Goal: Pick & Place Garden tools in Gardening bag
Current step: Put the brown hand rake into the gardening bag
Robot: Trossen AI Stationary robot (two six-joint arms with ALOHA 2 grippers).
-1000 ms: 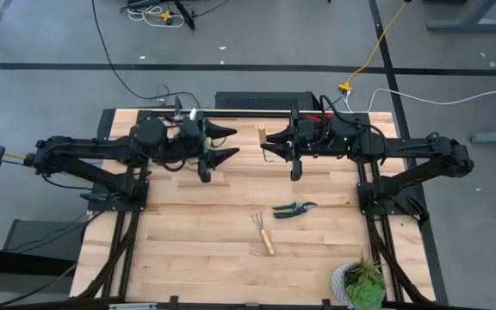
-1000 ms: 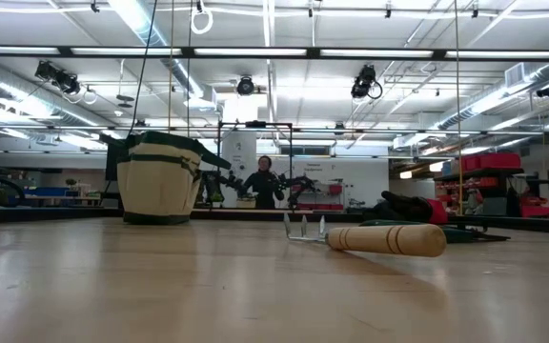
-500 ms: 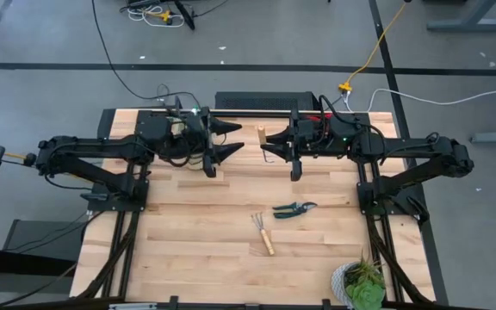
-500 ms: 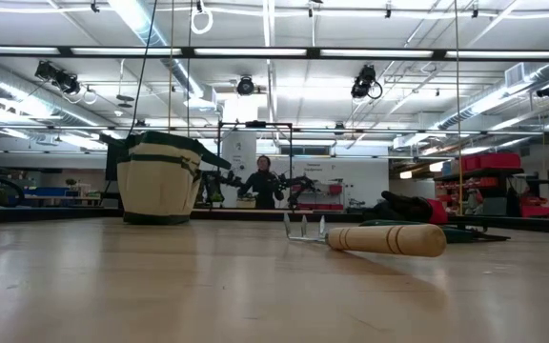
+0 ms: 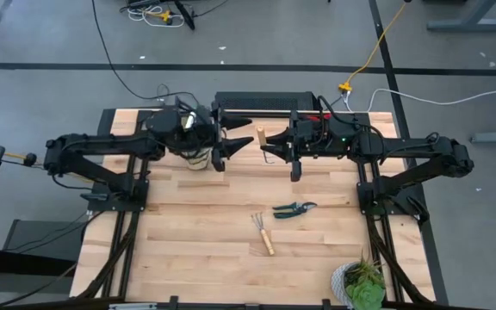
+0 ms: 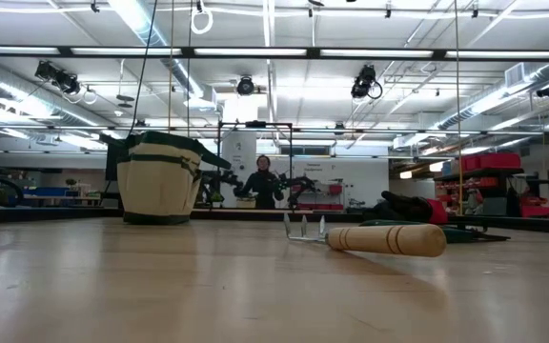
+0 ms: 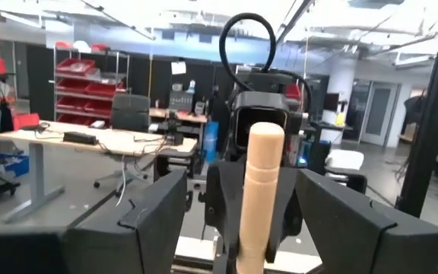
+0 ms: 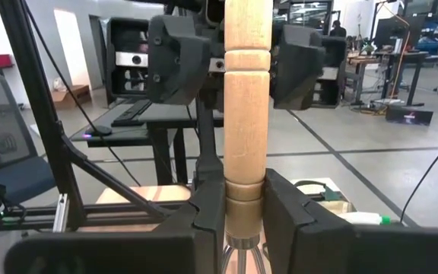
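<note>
A wooden-handled rake (image 5: 263, 138) is held upright by the right pincer (image 5: 271, 148) near the far edge of the pale plank counter (image 5: 196, 232). In the right wrist view the pincer's dark fingers (image 8: 204, 209) are seen clenched on the lower, ringed part of the turned handle (image 8: 245, 114), with thin metal tines just showing beneath. The handle is smooth, round and light in colour, with a groove turned into it.

The left pincer (image 5: 241, 146) is found just beside the rake, apart from it, with its jaws spread wide; in the left wrist view the rake handle (image 7: 258, 190) is framed between the two broad dark fingers (image 7: 147, 221) without being touched.

The canvas bag (image 6: 160, 178) is seen in the low view as a beige, bucket-shaped thing with a dark rim; from above it is mostly hidden under the left arm, on the far side of that pincer from the rake.

Nearer the front of the counter than the held rake, a second rake (image 5: 263, 232) is laid flat, its metal tines pointing away from the front edge. Dark-handled shears (image 5: 294, 208) are laid just beside it. A leafy plant in a grey pot (image 5: 358, 282) is set well apart from the held rake, at the counter's front corner.
</note>
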